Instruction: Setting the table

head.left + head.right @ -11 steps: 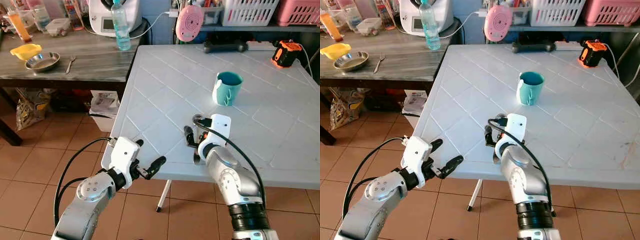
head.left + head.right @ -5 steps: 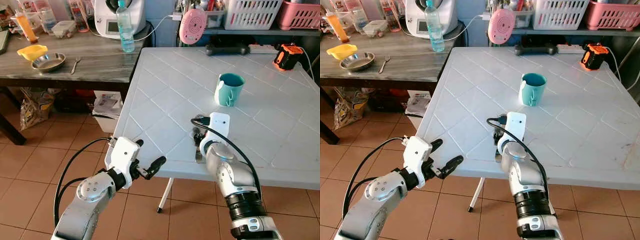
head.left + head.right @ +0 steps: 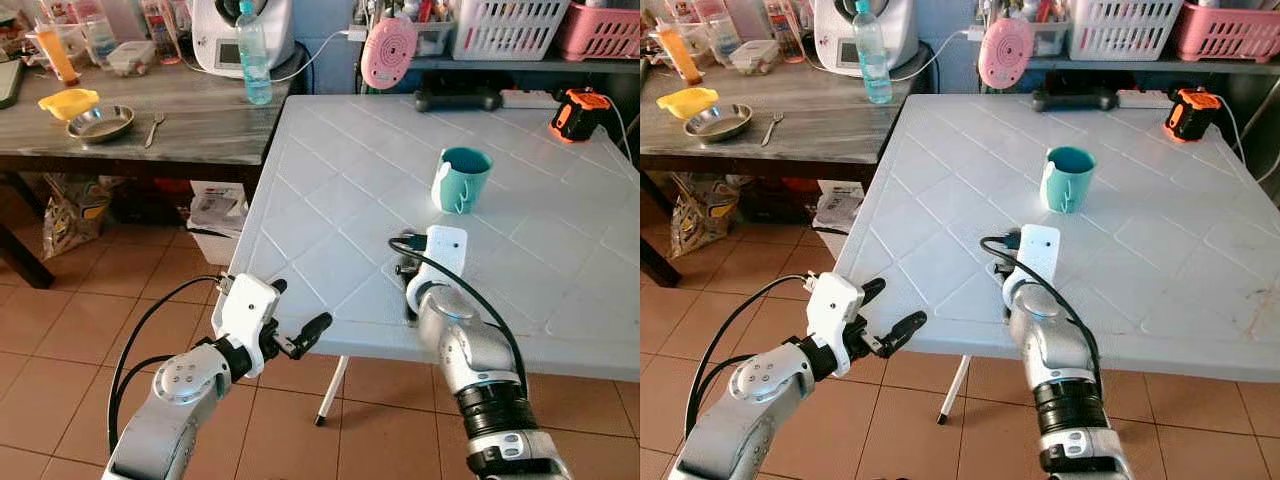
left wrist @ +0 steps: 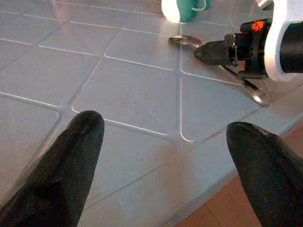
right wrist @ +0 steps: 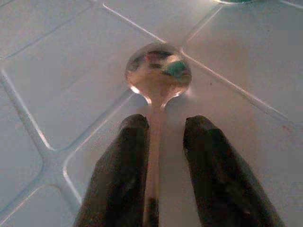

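Your right gripper (image 5: 161, 189) sits low on the desk (image 3: 330, 190) near its front edge, fingers (image 5: 118, 175) set narrow either side of the spoon (image 5: 158, 75) handle, one finger against it, a small gap on the other side; I can't tell if it's truly clamped or just straddling. Spoon lies flat, bowl just ahead of the fingertips, pointing toward the cup (image 3: 460, 180) further ahead.

Risks as I judge them: the handle is thin and flat on the desk, so if you close without getting under it the fingers may slide over and the spoon skids. Drag it back toward you and it could go off the edge, since the edge is right behind the gripper. Push forward too far and the bowl heads for the cup. Lift with a loose hold and the spoon may swivel or drop.

Left gripper (image 3: 300, 335) hangs wide open beside the desk edge, off to the left of the right one, holding nothing; swing it up carelessly and it could knock the desk
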Tool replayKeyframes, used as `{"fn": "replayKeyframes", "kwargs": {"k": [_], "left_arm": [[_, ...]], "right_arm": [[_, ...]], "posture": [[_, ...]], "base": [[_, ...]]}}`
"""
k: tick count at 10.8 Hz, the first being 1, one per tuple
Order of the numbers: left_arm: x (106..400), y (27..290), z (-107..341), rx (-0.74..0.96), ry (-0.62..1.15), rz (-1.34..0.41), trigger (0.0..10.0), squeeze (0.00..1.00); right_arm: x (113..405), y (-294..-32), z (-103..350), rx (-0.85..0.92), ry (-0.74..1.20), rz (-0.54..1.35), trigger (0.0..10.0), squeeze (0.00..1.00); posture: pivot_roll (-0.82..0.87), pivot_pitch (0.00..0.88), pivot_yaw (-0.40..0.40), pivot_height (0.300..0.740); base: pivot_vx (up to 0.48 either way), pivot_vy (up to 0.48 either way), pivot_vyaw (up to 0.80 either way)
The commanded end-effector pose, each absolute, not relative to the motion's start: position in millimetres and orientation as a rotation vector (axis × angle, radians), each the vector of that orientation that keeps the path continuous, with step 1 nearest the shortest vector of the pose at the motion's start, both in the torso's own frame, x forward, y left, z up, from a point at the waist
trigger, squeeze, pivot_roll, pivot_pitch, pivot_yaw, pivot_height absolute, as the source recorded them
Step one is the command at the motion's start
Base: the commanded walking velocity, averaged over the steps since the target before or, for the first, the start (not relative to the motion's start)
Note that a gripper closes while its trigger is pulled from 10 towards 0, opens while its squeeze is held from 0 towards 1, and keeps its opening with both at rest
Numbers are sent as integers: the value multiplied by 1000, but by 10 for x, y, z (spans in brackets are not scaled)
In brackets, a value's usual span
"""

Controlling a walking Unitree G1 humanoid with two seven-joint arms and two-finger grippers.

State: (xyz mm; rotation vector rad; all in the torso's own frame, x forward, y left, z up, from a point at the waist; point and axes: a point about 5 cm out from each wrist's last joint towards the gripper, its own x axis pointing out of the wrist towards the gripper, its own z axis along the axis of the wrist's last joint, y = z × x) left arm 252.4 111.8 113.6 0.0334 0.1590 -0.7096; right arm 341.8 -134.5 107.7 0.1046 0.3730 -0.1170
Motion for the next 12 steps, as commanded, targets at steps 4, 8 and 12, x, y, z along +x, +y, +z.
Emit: {"fn": "replayKeyframes", "kwargs": {"k": [4,8,12], "left_arm": [[2515,1123,1121,43,167,-712,10000,0],[2524,1114,1118,43,165,-712,10000,0],[2535,1098,1118,42,164,-715,10000,0]], "right_arm": [[3429,-1637,993,-7,382,-201,0,0],[3456,-1692,1056,-292,310,-178,0,0],[3453,-1471,1097,-933,146,15,0,0]], "posture": [[29,66,57,740],[27,63,56,740],[23,61,53,740]], "base": [[0,0,0],[0,0,0],[0,0,0]]}}
